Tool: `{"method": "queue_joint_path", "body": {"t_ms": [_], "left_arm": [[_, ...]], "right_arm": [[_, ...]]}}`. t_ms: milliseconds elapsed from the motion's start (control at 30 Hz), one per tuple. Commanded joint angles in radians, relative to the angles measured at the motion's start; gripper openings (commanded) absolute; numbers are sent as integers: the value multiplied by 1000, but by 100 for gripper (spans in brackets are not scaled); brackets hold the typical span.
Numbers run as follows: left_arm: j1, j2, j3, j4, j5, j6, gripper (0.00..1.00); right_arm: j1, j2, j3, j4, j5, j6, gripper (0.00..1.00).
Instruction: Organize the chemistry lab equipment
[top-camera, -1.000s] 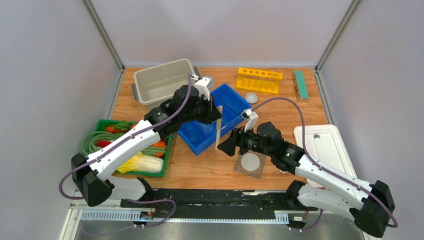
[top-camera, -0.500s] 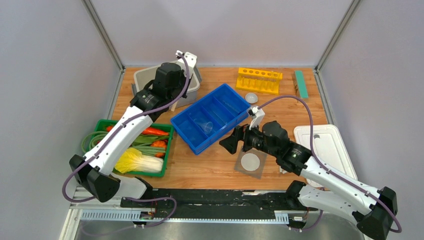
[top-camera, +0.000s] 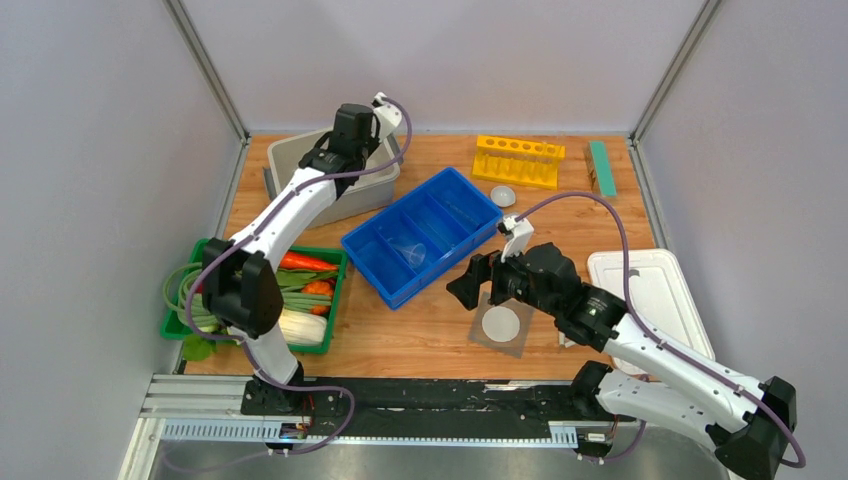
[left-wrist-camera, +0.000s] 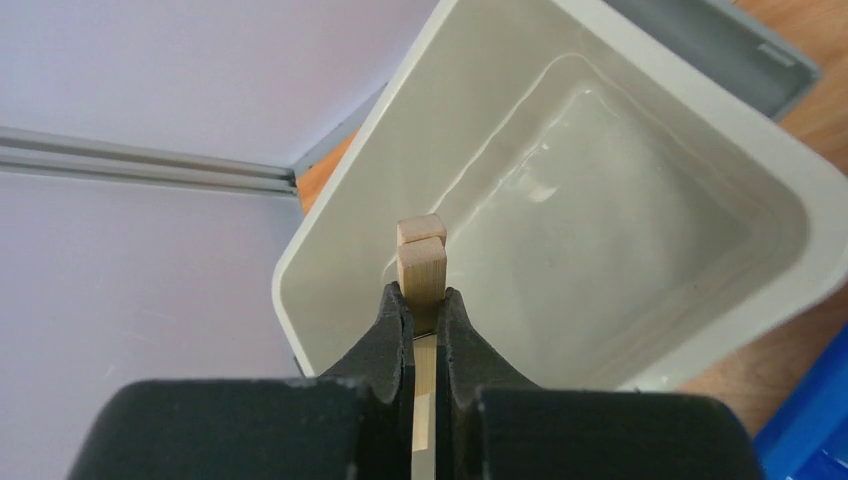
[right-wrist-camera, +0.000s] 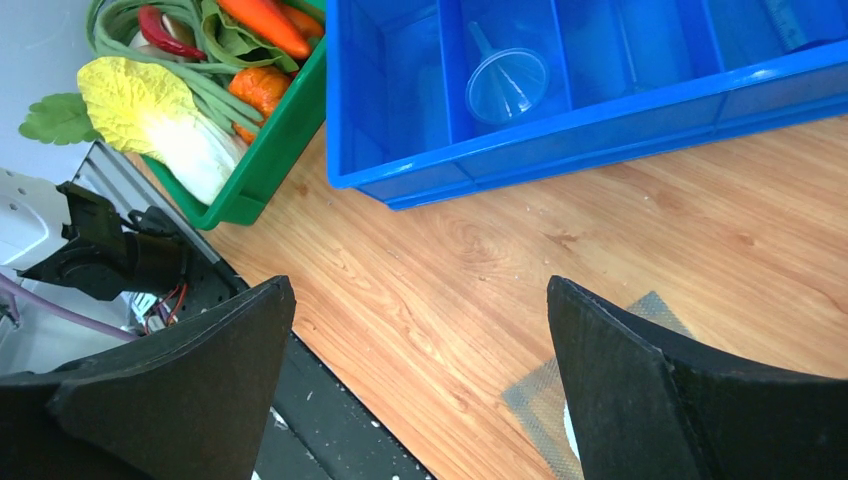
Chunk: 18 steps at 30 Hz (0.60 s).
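Chemistry lab equipment is spread around the desk (top-camera: 420, 335) right now. The clear funnel (right-wrist-camera: 507, 85) lies in a compartment of the blue divided tray (top-camera: 385, 268). The grey square mesh with white disc (top-camera: 502, 324) lies flat on the wood near the front edge. The clear round dish (top-camera: 503, 195) sits just in front of the yellow rack (top-camera: 518, 160), and the wooden clamp (left-wrist-camera: 421, 262) is up in the air.

We see the left arm stretched long toward the far-left corner, its elbow raised over the green crate (top-camera: 336, 300) of vegetables. The left end effector (left-wrist-camera: 424, 300) is clenched on that wooden clamp and hangs above the inside of the beige tub (left-wrist-camera: 620, 230) — the clamp pokes out past the fingertips.

The right arm reaches in from the right with its forearm low. The right end effector (right-wrist-camera: 417, 290) is spread wide and carries nothing. It hovers over bare wood between the tray and the mesh, and a corner of the mesh shows by its right finger.

Versus a second ago: back then we had the left arm over the blue divided tray, holding the clamp upright right beside the right end effector. It has since swung away to the tub, clamp and all. The right end effector has barely shifted.
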Motion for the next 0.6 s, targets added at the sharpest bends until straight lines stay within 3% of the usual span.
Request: {"method": "queue_joint_path", "body": {"t_ms": [0, 100, 300, 567], "left_arm": [[53, 57, 71, 87, -11, -6, 0], [81, 105, 85, 89, 12, -34, 1], [82, 143, 79, 26, 41, -57, 20], [82, 99, 60, -23, 70, -98, 42]], "right_arm": [[2, 2, 62, -17, 81, -28, 100], [2, 20, 71, -35, 111, -28, 100], [2, 62, 94, -73, 222, 27, 100], [2, 129, 143, -248, 374, 193, 100]]}}
